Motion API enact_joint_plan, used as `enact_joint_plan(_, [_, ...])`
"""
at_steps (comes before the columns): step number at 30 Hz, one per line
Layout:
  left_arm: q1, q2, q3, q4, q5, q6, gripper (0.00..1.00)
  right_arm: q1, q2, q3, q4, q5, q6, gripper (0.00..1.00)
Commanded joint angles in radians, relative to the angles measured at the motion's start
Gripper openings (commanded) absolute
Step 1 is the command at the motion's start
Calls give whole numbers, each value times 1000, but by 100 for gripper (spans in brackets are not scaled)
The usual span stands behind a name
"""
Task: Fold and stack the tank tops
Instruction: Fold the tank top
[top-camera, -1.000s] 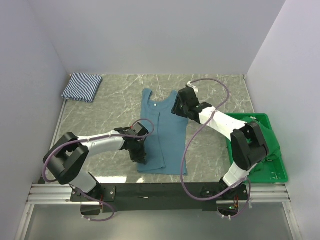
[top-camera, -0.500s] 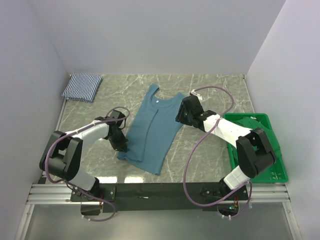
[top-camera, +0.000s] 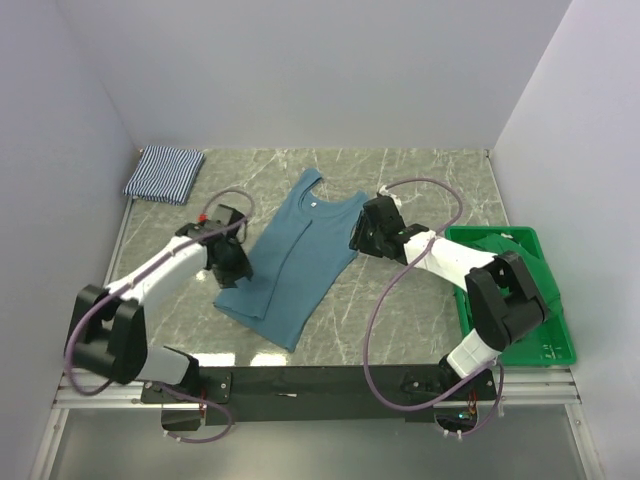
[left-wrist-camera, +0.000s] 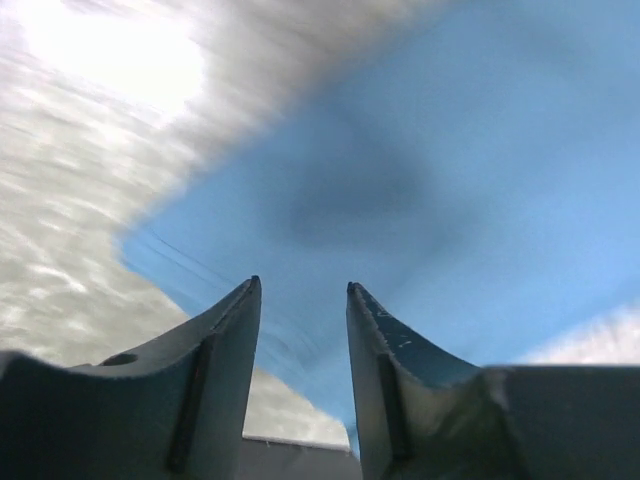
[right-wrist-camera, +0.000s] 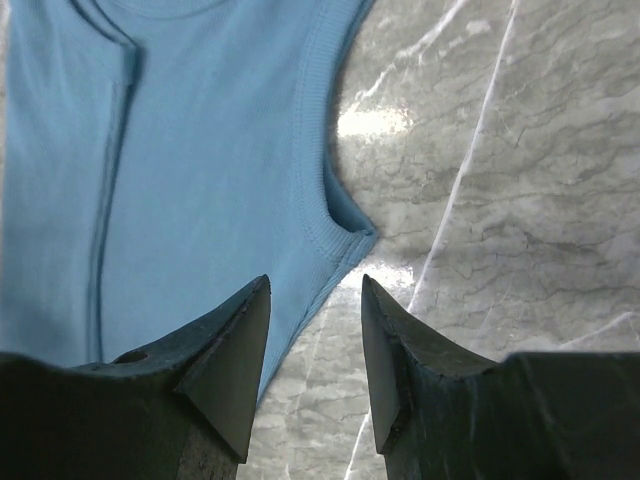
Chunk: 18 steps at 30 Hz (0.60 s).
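Note:
The plain teal tank top (top-camera: 292, 262) lies flat and slanted on the marble table, neck at the back, hem toward the front left. It also shows in the left wrist view (left-wrist-camera: 430, 170) and the right wrist view (right-wrist-camera: 200, 150). The striped tank top (top-camera: 165, 173) lies folded at the back left corner. My left gripper (top-camera: 232, 266) is at the teal top's left edge, and its jaws (left-wrist-camera: 300, 287) stand apart over the cloth in a blurred view. My right gripper (top-camera: 364, 232) is at the top's right side, open (right-wrist-camera: 315, 282) over the armhole corner and holding nothing.
A green plastic crate (top-camera: 545, 325) stands at the right edge of the table beside the right arm. White walls close in the table at the back and on both sides. Purple cables loop over both arms.
The teal top's hem has swung to the front left, so it now lies slanted. My left gripper moved left and back along the top's left edge. My right gripper shifted slightly forward.

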Motion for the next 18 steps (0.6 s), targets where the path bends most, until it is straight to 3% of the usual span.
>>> enact_joint_plan(1, [-161,-105,31,-16,17,8,47,-7,30,12,31,-15,11,49])
enact_joint_plan(2, [-262,-111,39,-23,-11,-10,48,-7,35,11,33,-15,16,49])
enact_joint_plan(5, [-412,-116,35,-21,-29,-58,49,-6,69,17,36,-6,22,49])
enact_joint_plan(11, [-636,-70,13,61,-38,-112,52,-9,133,53,62,3,32,49])
enact_joint_plan(18, [-776,-3,5,72,-117,-182,53,-16,184,60,96,-18,49,45])
